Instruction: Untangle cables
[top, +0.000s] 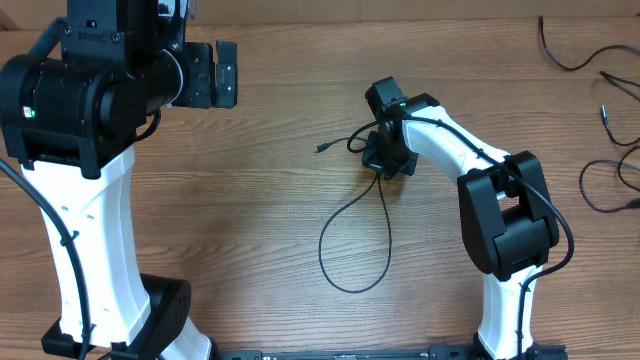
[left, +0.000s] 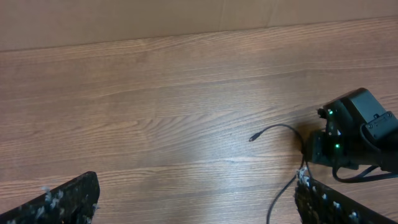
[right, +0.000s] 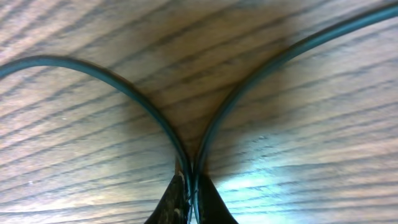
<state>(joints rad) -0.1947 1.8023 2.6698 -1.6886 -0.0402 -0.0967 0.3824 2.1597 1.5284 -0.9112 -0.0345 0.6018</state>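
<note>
Right gripper (top: 384, 168), centre of overhead frame, was clenched on the cable (top: 322, 248); the wrist view showed two strands pinched together between its tips. Left gripper (top: 212, 72), upper left, had its jaws spread wide and held nothing. The cable's loop lay on the table (top: 250, 200) below the right gripper, with the plug end (top: 320, 150) to its left. More cables (top: 565, 68) sat at the right edge. Judged thin, light and limp, likely to slip through a pinch; best taken near the plug. No legible writing or brand.
</note>
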